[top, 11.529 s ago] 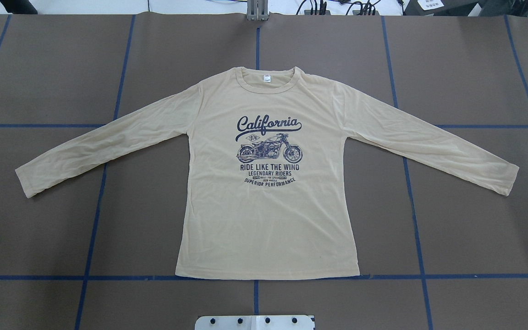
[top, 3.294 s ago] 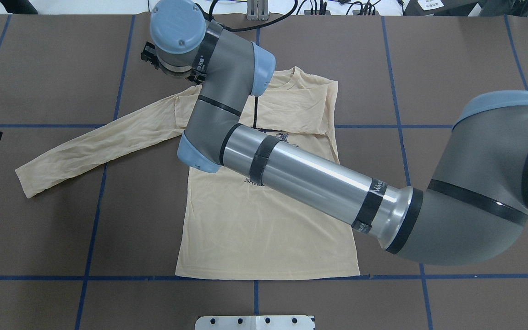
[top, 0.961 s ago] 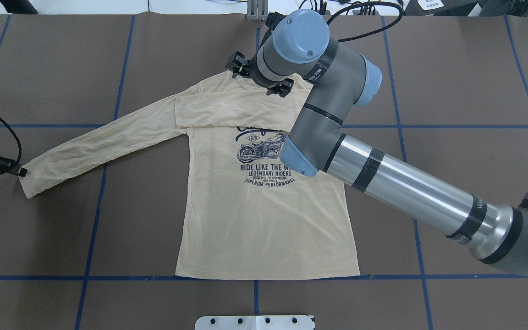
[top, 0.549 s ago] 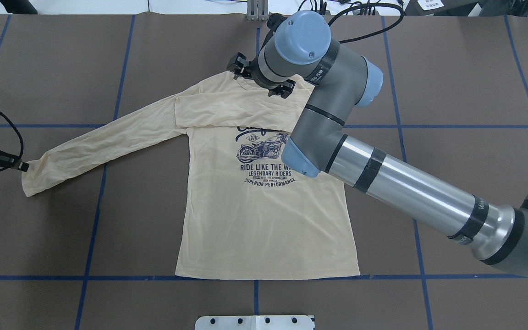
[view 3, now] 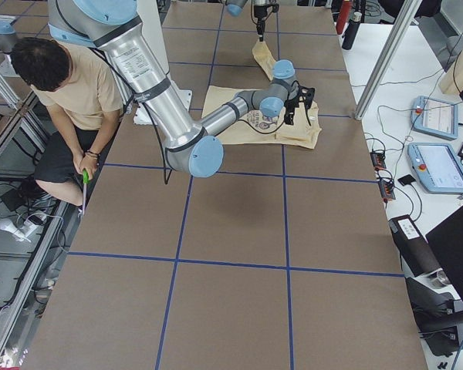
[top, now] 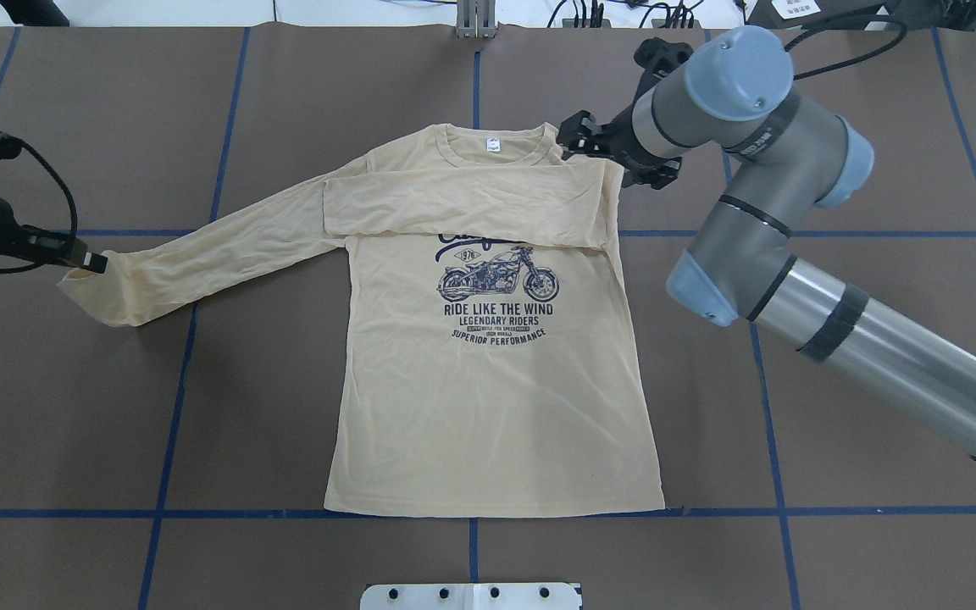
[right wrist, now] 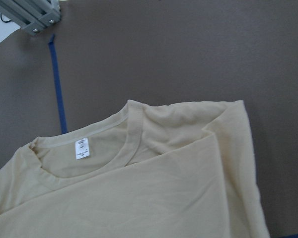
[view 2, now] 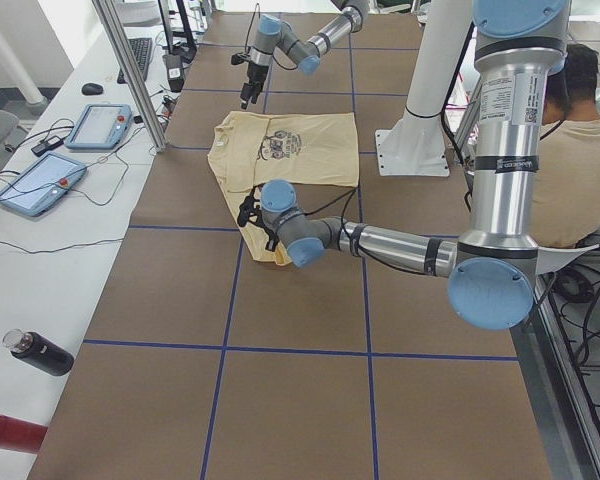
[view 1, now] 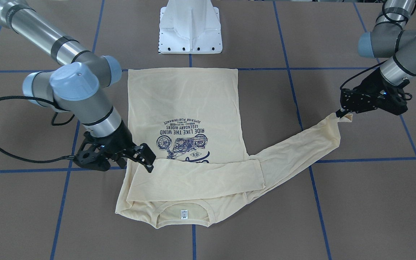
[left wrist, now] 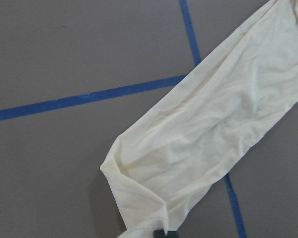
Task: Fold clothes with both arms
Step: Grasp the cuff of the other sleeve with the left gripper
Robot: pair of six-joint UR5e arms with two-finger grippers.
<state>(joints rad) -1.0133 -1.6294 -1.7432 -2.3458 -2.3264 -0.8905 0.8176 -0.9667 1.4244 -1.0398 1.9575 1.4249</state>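
The cream-yellow long-sleeved shirt (top: 488, 381) lies flat, print up, collar at the far side. Its right sleeve (top: 463, 203) is folded flat across the chest, above the print. The left sleeve (top: 225, 254) still stretches out sideways. My left gripper (top: 94, 261) is shut on that sleeve's cuff, which is raised and bunched; the front view shows the same grip (view 1: 341, 115). My right gripper (top: 577, 140) hovers open just off the shirt's right shoulder and holds nothing. In the right wrist view I see the collar and the white label (right wrist: 80, 148).
The brown table is marked with blue tape lines (top: 174, 381). The white pedestal base (view 1: 190, 25) stands just past the hem. A seated person (view 3: 69, 85) is beside the table. Pendant tablets (view 2: 40, 180) and a bottle (view 2: 38, 352) lie along the far side strip.
My right gripper has moved from over the collar rightward to just off the right shoulder. My left gripper has carried the left cuff inward and farther from the robot, bunching the sleeve end.
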